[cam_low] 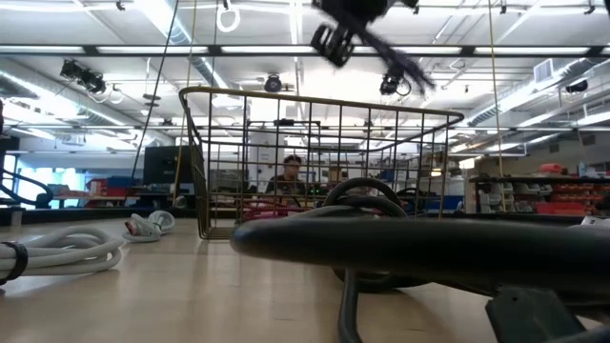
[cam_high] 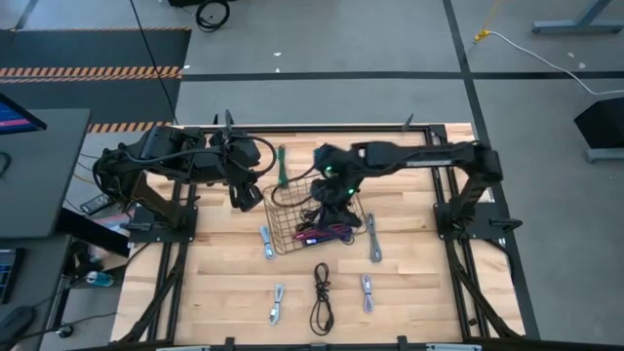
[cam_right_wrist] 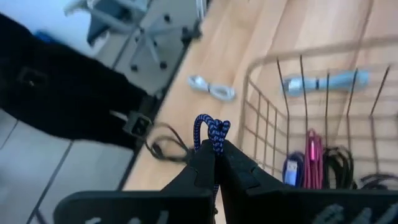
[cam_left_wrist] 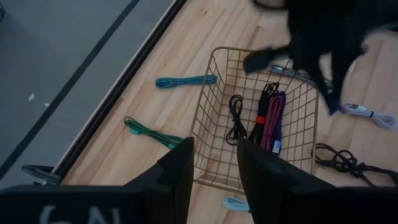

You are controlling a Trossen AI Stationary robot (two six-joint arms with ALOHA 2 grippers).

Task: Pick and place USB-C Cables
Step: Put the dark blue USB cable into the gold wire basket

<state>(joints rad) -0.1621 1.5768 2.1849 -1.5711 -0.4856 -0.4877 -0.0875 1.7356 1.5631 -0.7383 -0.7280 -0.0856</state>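
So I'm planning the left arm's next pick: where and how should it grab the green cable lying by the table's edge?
Grip the green cable across its middle, coming straight down from above. It lies flat on the wood as a long narrow folded bundle, clear of the basket, so fingers set across its width should close around all strands. The left gripper stands open nearby.

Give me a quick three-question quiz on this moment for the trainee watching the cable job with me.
1. True or false: the right hand is shut on a blue braided cable.
2. Where is that hand? A) above the wire basket B) parked at the table's front edge C) on the floor
3. Fill in: the left hand hovers beside the basket holding ____.

Key: 1 true; 2 A; 3 nothing.
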